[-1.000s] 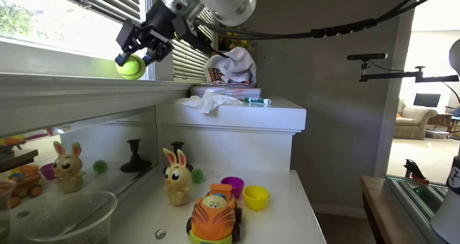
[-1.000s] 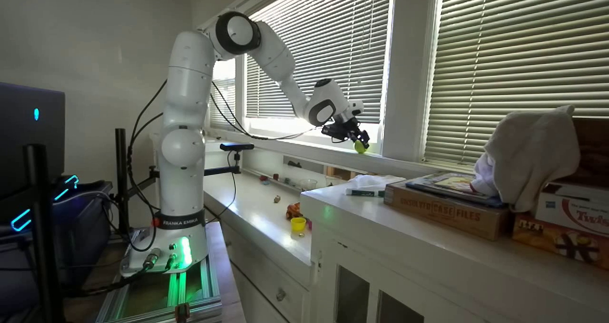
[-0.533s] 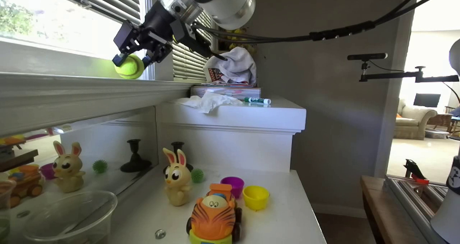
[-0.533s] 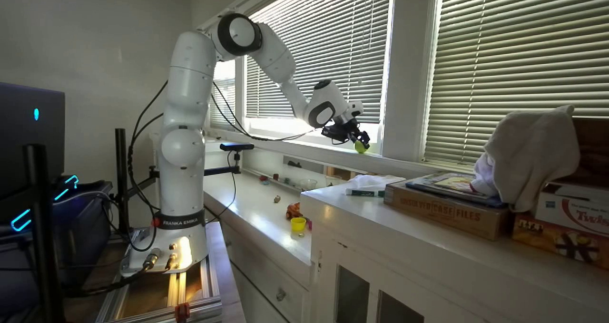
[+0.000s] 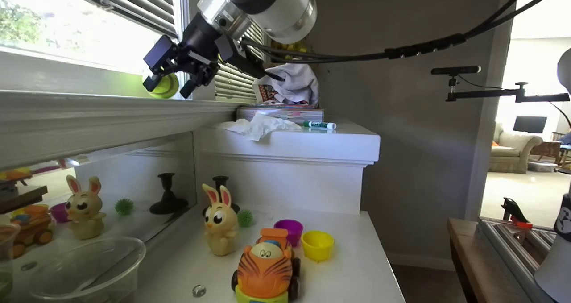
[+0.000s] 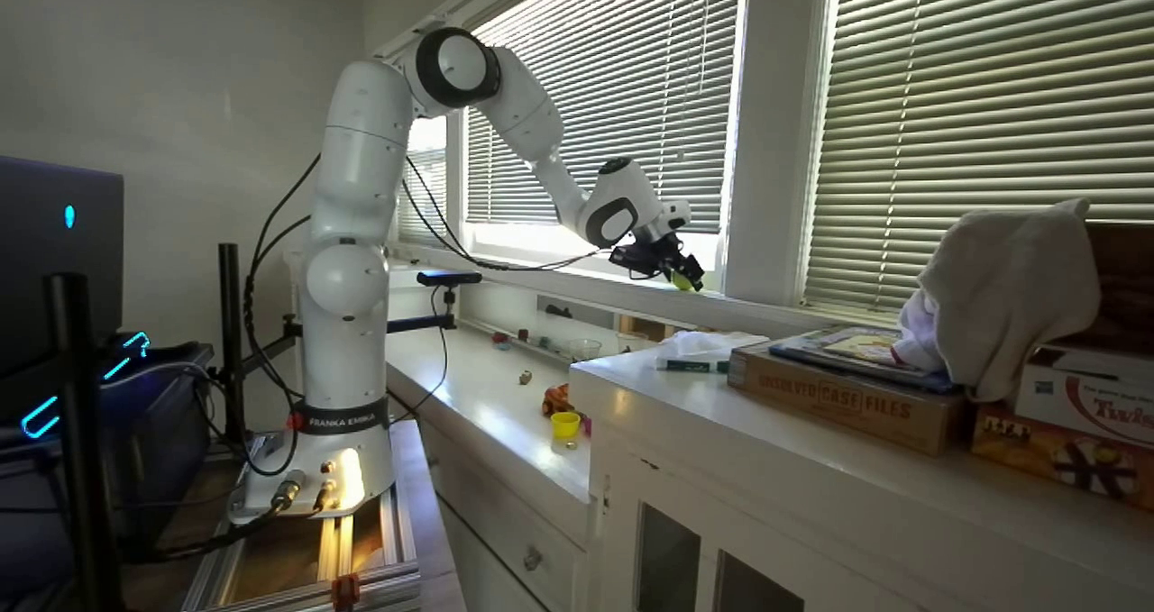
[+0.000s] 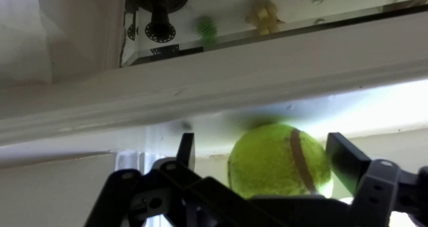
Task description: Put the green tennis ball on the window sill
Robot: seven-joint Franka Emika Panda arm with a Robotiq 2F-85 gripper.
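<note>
The green tennis ball (image 7: 277, 160) rests on the window sill (image 7: 160, 130), close to the wall below the window pane. My gripper (image 7: 260, 140) stands open around it in the wrist view. A gap shows between the ball and the finger on that view's left, while the right finger (image 7: 346, 160) is very near or touching its side. In an exterior view the ball (image 5: 167, 88) sits on the long pale sill (image 5: 102, 111), partly covered by a dark fingertip. Mostly hidden behind the gripper, the ball (image 6: 681, 281) also shows in an exterior view.
Window blinds (image 6: 613, 125) rise just behind the hand. Below the sill, a counter holds a toy rabbit (image 5: 221, 225), an orange toy car (image 5: 266, 267), small cups (image 5: 317, 245) and a clear container (image 5: 89, 267). Tissue (image 5: 261, 125) and a marker (image 5: 319, 125) lie on the raised shelf.
The jaws have spread from their grip on the tennis ball, and the hand has dipped slightly. The ball stays at almost the same spot on the sill.
</note>
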